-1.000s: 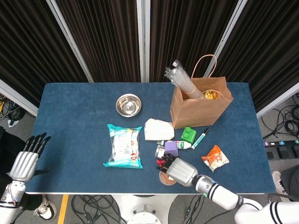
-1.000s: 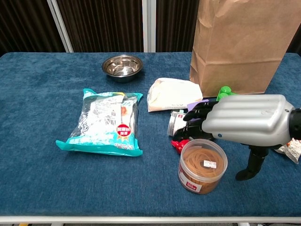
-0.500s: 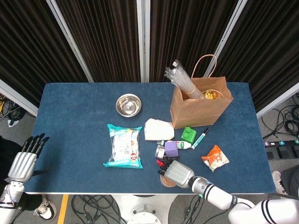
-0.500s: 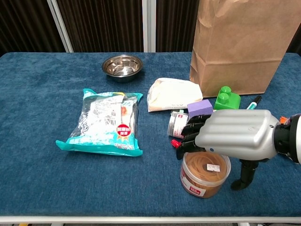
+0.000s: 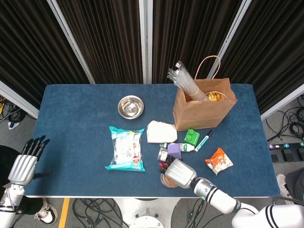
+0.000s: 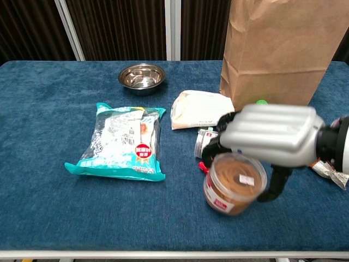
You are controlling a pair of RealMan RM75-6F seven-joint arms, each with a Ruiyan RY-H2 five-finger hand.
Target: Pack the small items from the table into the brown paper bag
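Right hand (image 6: 267, 136): fingers wrapped over the rim of the round tub of rubber bands (image 6: 233, 183), thumb down its far side; the tub is tilted and appears just clear of the table (image 6: 49, 136). Judged the step in hand: lifting this tub for carriage to the bag.

Touching or just beyond the fingertips: a small red item (image 6: 203, 166), kind unclear, and a small can lying on its side (image 6: 205, 143).

Just behind the hand in the head view: purple block (image 5: 174, 151), small white bottle (image 5: 187, 147), green block (image 5: 192, 136), marker pen (image 5: 204, 141). All loose on the table, not yet packed.

To the hand's outer side: orange snack packet (image 5: 219, 161), loose.

Farther out, ahead and toward the left arm: white pouch (image 6: 199, 109), large teal snack bag (image 6: 122, 142), steel bowl (image 6: 142, 76). All loose; whether the larger ones count as small items cannot be told.

Brown paper bag (image 5: 203, 107): upright at the far side, well beyond the hand. Already inside: a clear plastic bundle (image 5: 185, 80) sticking out of the top and something yellow (image 5: 213, 97).

Left hand (image 5: 23, 164): at the near table edge, far from all items, fingers extended and apart, holding nothing.

Progress: early. A couple of things bagged, one in the grip, most items remaining.
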